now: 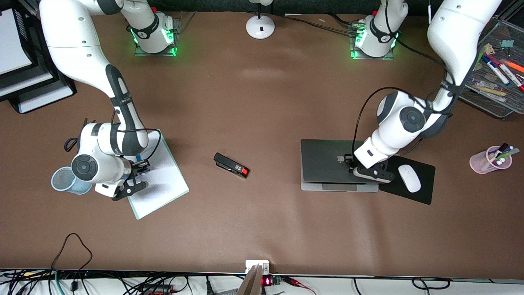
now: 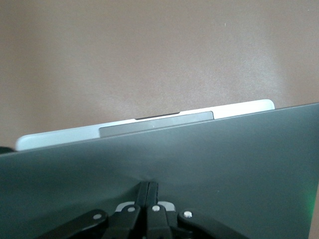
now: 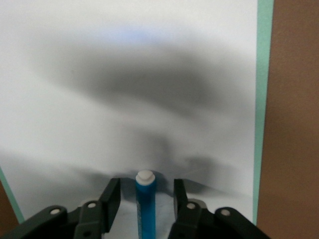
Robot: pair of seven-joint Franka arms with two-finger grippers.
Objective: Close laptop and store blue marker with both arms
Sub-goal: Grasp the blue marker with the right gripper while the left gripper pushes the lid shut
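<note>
The silver-grey laptop [image 1: 323, 162] lies toward the left arm's end of the table. Its lid is lowered almost flat, and a strip of the base [image 1: 339, 187] shows nearer the camera. My left gripper [image 1: 350, 164] is shut and empty, its tips pressing on the lid beside the apple logo; the left wrist view shows them on the lid [image 2: 148, 185]. The blue marker [image 3: 145, 209], white end forward, lies on a white board [image 1: 163, 180]. My right gripper [image 1: 144, 175] is open, with a finger on each side of the marker [image 3: 146, 188]. In the front view the hand hides part of the marker.
A black stapler [image 1: 231, 165] lies mid-table. A blue mesh cup [image 1: 61, 180] stands beside the right hand. A white mouse [image 1: 409, 178] sits on a black pad [image 1: 423, 194] next to the laptop. There is also a pink pen cup [image 1: 489, 162], a wire tray [image 1: 497, 102] and a lamp base [image 1: 260, 26].
</note>
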